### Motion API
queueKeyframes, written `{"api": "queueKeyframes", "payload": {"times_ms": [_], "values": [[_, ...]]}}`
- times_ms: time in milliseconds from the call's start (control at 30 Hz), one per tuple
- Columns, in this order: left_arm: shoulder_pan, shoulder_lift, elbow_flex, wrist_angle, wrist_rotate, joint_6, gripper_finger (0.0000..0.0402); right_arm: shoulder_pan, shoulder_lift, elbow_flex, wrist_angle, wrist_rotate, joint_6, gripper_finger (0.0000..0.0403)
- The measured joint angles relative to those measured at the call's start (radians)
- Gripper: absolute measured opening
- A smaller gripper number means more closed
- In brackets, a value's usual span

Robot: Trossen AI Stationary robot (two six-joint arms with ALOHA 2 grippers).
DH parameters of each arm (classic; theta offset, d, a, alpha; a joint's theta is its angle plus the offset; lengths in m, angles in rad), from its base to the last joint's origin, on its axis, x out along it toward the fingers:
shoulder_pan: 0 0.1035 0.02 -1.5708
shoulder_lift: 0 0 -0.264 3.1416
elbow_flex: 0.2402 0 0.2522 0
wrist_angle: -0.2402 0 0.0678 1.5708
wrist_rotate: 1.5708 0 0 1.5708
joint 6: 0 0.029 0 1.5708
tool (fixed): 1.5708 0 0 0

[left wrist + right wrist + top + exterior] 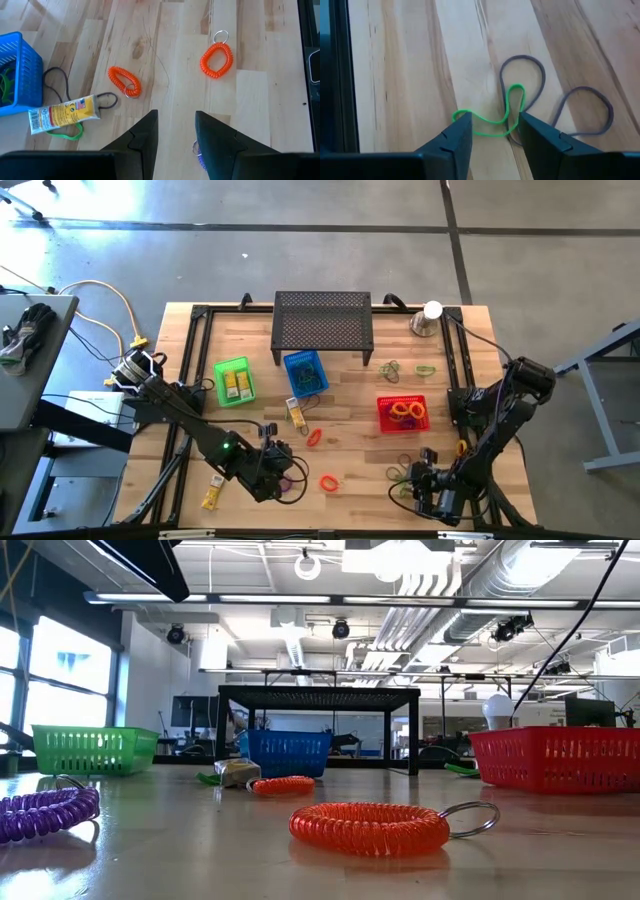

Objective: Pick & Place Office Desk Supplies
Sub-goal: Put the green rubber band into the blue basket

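While both arms hover low over the near edge of the table, we take the right gripper as the one whose next move matters — its fingers stand spread, with nothing pinched, on either side of a thin green rubber band. That band lies flat on the wood just ahead of the fingertips, one end already between them, its long axis running roughly crosswise to the gap; a grey rubber band is tangled over it and trails away beyond. We judge a short forward-and-down reach would put the green loop in the grip, though the grey one may come along. From above, the red basket sits well apart, farther back on the table from this gripper.

Our left gripper also stands spread and empty — an orange coil wristband lies ahead of it, and a purple coil shows just beside one finger.
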Motion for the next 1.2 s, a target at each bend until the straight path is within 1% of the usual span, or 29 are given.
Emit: {"api": "queueKeyframes", "payload": {"times_ms": [167,267,500,700,900,1200], "values": [[0.000,0.000,0.000,0.000,0.000,0.000,0.0123,0.002,0.000,0.000,0.000,-0.037,-0.029,0.0172],[0.000,0.000,0.000,0.000,0.000,0.000,0.0123,0.003,0.005,0.002,0.001,-0.043,-0.050,0.0176],[0.000,0.000,0.000,0.000,0.000,0.000,0.0123,0.000,0.069,0.002,-0.003,-0.040,-0.067,0.0164],[0.000,0.000,0.000,0.000,0.000,0.000,0.0123,0.000,0.079,0.004,-0.002,-0.037,-0.078,0.0149],[0.000,0.000,0.000,0.001,0.000,0.000,0.0123,-0.004,0.080,0.004,-0.002,-0.039,-0.079,0.0120],[0.000,-0.001,0.000,0.003,0.000,0.001,0.0123,-0.004,0.081,0.003,0.004,-0.037,-0.087,0.0048]]}}
